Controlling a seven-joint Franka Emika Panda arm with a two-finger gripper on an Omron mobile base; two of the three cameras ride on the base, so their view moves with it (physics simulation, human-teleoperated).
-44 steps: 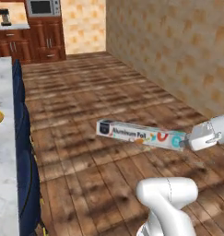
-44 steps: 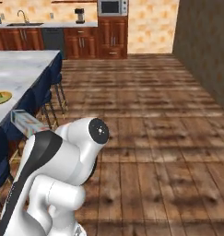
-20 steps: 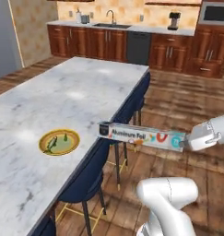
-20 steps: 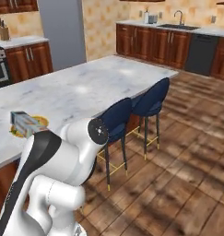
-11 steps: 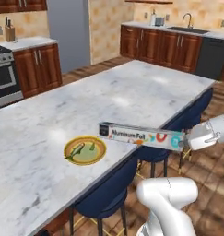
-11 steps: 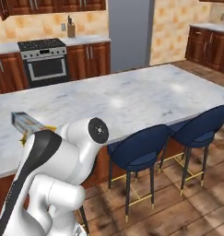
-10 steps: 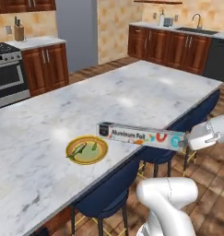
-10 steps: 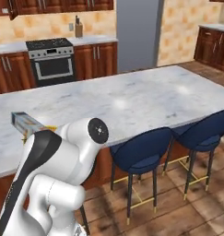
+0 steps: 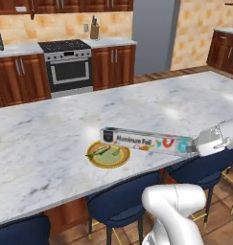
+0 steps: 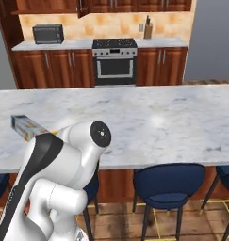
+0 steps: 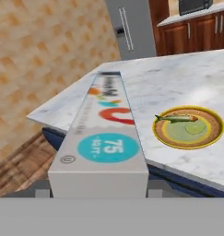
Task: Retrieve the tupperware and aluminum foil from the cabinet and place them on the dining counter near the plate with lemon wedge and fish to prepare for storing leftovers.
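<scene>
- The gripper (image 9: 193,148) held the aluminum foil (image 9: 145,140) by its teal end, jaws clamped on the box's sides, seen from the left base camera.
- The long white box stuck out level from the hand, with its black end toward the plate (image 9: 108,154) and its printed face toward the left base camera.
- In that view the box's black end overlapped the plate's far rim; whether it hung above the plate or merely in front of it could not be told there.
- From the hand camera the aluminum foil (image 11: 105,135) ran away from the lens beside the plate (image 11: 188,127), not over it, with a teal round mark and a red-orange mark on its upper face.
- The plate sat on the dining counter (image 9: 51,124), near the edge that faced the robot.
- The plate held a greenish patch of food, a slim fish (image 11: 175,118) laid across its upper part in the hand view, and a pale yellow-green lemon wedge (image 11: 196,127) just beside the fish.
- In the right base view the aluminum foil (image 10: 24,125) showed as a short end poking out to the left of the arm's white shoulder, above the dining counter (image 10: 163,122).
- Dark blue stools (image 9: 122,200) were tucked under the counter's near edge.
- Behind the counter stood a steel oven range (image 10: 115,63), a toaster oven (image 10: 48,34) on the back worktop, and a knife block (image 9: 94,31).
</scene>
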